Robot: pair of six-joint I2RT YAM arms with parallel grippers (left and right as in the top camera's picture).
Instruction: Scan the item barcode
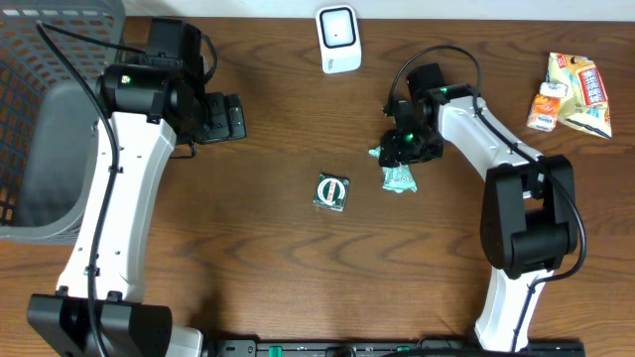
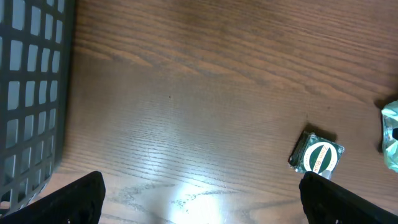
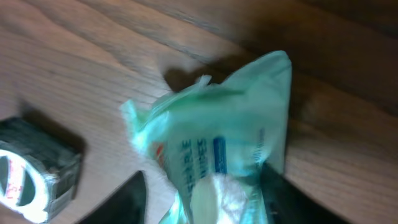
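Note:
A mint-green wipes packet (image 1: 398,178) lies crumpled on the wooden table, right of centre. My right gripper (image 1: 406,149) hangs directly over it. In the right wrist view the packet (image 3: 217,143) sits between the two dark fingers of the right gripper (image 3: 202,199); the right finger touches it and a strip of bare wood shows beside the left finger (image 3: 124,200), so the jaws are open around it. The white scanner (image 1: 338,39) stands at the table's far edge. My left gripper (image 1: 224,117) is open over bare wood, its fingers (image 2: 78,198) spread wide with nothing between them.
A small dark-green box with a round logo (image 1: 331,192) lies left of the packet and also shows as the box (image 2: 317,155) and the box (image 3: 34,171). A grey mesh basket (image 1: 45,59) fills the far left. Snack packets (image 1: 575,91) lie at the far right.

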